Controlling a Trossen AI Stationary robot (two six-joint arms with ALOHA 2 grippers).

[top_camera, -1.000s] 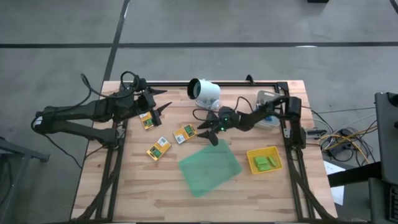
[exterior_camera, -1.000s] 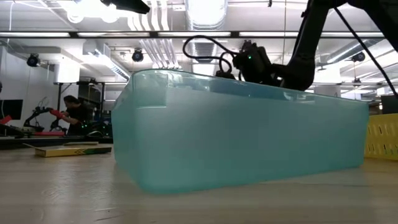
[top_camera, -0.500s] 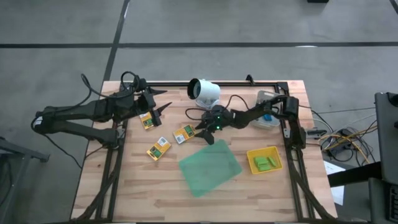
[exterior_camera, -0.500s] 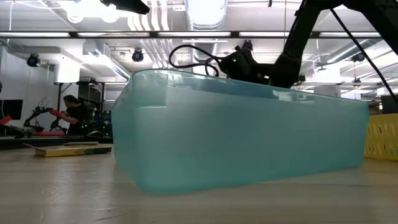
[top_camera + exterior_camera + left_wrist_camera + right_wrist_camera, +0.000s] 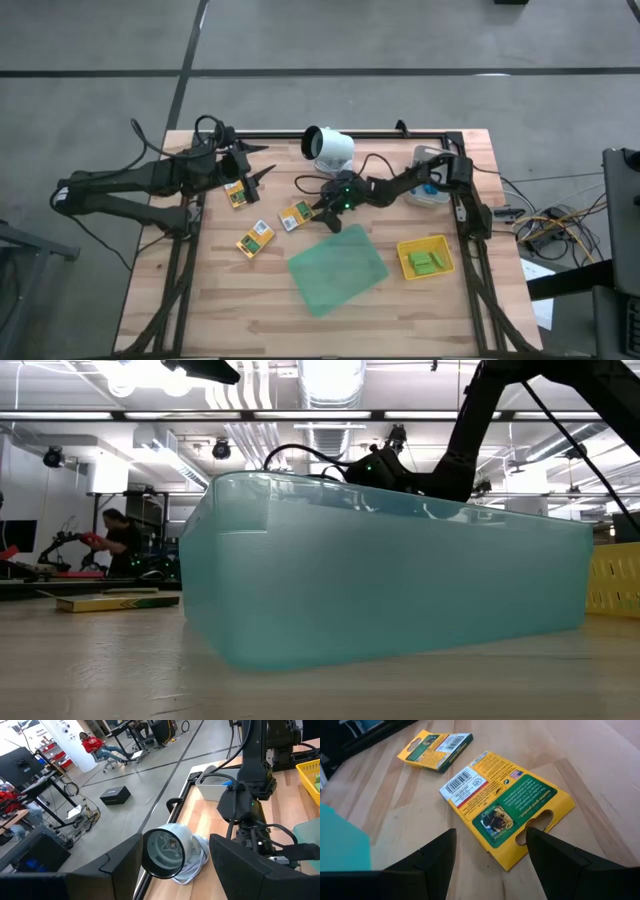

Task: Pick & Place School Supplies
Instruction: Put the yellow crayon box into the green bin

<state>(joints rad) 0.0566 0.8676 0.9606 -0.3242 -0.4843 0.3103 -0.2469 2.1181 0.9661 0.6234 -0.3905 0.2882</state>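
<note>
Three yellow-and-green printed packets lie flat on the wooden table: one [image 5: 296,215] at the middle, one [image 5: 254,240] nearer the front left, one [image 5: 237,193] under my left arm. My right gripper [image 5: 322,213] is open and low over the middle packet [image 5: 505,810], its fingers straddling the packet's end with the hang hole [image 5: 540,820]. I cannot see it touch the packet. My left gripper [image 5: 262,172] hangs open and raised at the far left. Light-green blocks [image 5: 427,263] lie in the yellow tray [image 5: 408,250].
A translucent green tray [image 5: 338,268] lies at the front middle, beside my right gripper. A white round camera [image 5: 328,147] stands at the far middle, and a clear bin [image 5: 432,192] holding blue items sits at the far right. People sit in the room beyond the table.
My right gripper has moved toward the table's left edge and down, toward the middle packet, and has tipped a little less steeply. It stays open. The packets have not moved.
</note>
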